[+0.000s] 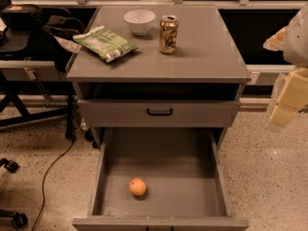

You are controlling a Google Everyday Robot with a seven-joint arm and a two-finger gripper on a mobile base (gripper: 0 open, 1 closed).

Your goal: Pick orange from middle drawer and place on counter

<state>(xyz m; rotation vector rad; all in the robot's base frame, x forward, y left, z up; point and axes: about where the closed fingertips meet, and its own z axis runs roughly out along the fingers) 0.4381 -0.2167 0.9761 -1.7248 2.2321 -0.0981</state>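
My arm comes in from the right edge of the view, with the gripper point(288, 102) hanging in the air beside the cabinet, level with the closed upper drawer; it is open. The orange point(137, 186) lies on the floor of the pulled-out middle drawer point(163, 153), left of centre toward the front, well apart from the gripper and lower to its left. The counter point(207, 57) above holds a bowl point(139, 21), a can point(168, 33) and a snack bag point(104, 43).

No lettering is legible on the can point(168, 34) or bag point(105, 43); the gripper point(284, 110) hangs far right.
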